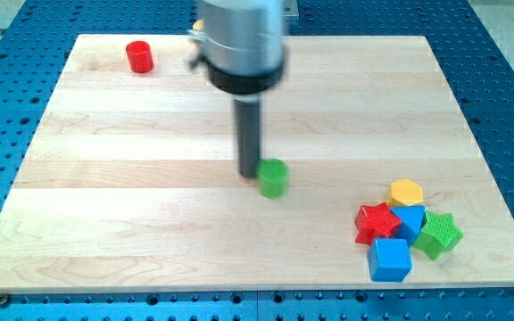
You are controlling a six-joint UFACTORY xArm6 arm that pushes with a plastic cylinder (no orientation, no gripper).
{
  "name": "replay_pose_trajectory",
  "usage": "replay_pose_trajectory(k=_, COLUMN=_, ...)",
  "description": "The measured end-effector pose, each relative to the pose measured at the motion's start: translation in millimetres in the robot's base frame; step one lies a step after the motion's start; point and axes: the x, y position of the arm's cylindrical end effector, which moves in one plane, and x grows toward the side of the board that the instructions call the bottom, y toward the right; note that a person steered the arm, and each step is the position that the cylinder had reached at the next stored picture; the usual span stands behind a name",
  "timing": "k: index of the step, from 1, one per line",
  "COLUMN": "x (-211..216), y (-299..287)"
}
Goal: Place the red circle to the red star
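Observation:
The red circle, a short red cylinder, stands near the view's top left corner of the wooden board. The red star lies at the view's lower right, in a cluster of blocks. My tip is near the board's middle, touching or just left of a green round block. The tip is far from both the red circle and the red star.
Packed around the red star are a yellow hexagon, a blue block, a green star and a blue cube. The wooden board lies on a blue perforated table.

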Motion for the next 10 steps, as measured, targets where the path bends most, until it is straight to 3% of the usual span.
replay_pose_trajectory(k=1, x=-3, y=33)
replay_pose_trajectory(k=2, x=12, y=0)
replay_pose_trajectory(k=3, x=19, y=44)
replay_pose_trajectory(k=4, x=17, y=46)
replay_pose_trajectory(k=5, x=-4, y=-96)
replay_pose_trajectory(k=6, x=-67, y=-221)
replay_pose_trajectory(k=8, x=-231, y=-260)
replay_pose_trajectory(k=9, x=-248, y=-224)
replay_pose_trajectory(k=10, x=-212, y=-180)
